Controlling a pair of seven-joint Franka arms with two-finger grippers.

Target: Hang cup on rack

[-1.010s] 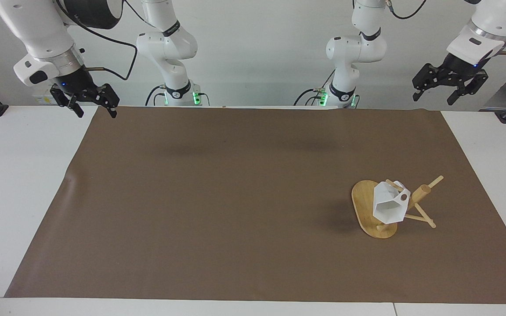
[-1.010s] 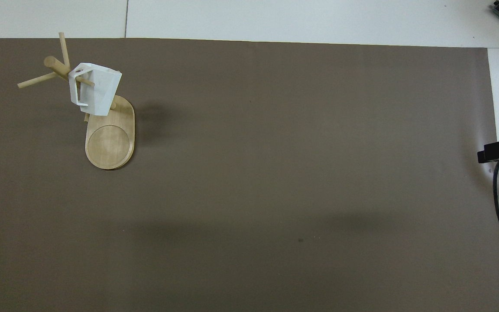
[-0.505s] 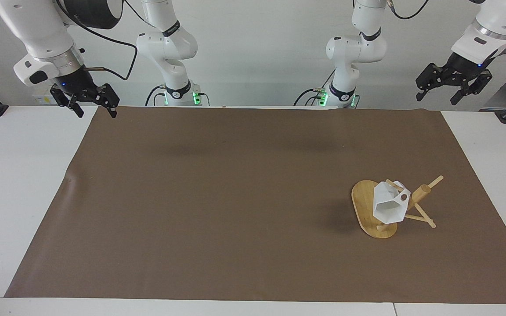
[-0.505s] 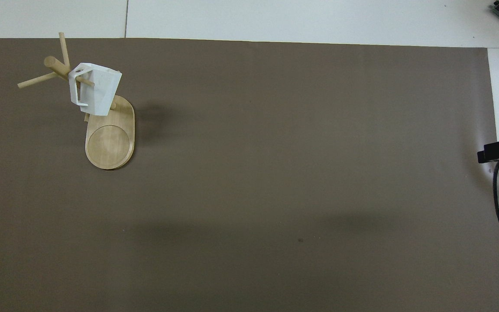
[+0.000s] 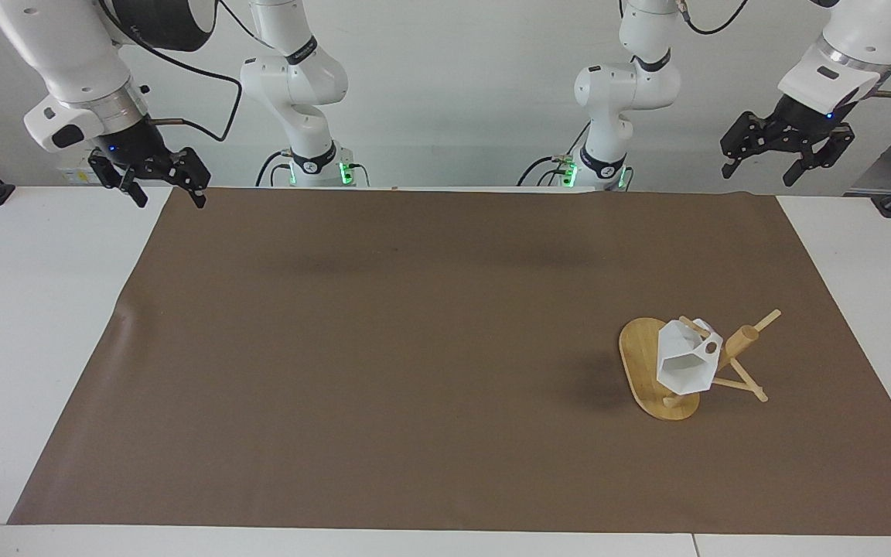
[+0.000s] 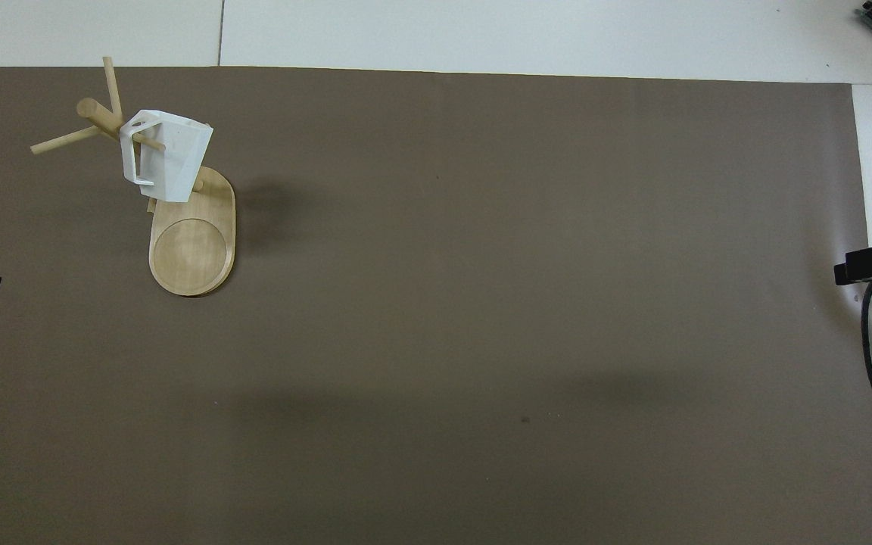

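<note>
The white faceted cup [image 5: 685, 360] hangs by its handle on a peg of the bamboo rack [image 5: 643, 363], which stands toward the left arm's end of the table. In the overhead view the cup [image 6: 167, 155] sits over the rack's post and oval base [image 6: 192, 246]. My left gripper [image 5: 786, 151] is open and empty, raised high over the mat's edge at the left arm's end, well away from the rack. My right gripper [image 5: 153, 179] is open and empty, raised over the mat's edge at the right arm's end, waiting.
A brown mat [image 5: 414, 348] covers most of the white table [image 5: 35, 309]. A black cable [image 6: 871, 341] loops at the right arm's end in the overhead view. Only a tip of each gripper shows at that view's edges.
My left gripper has shifted a little toward the table's middle. The cup, the rack and the right arm have not moved.
</note>
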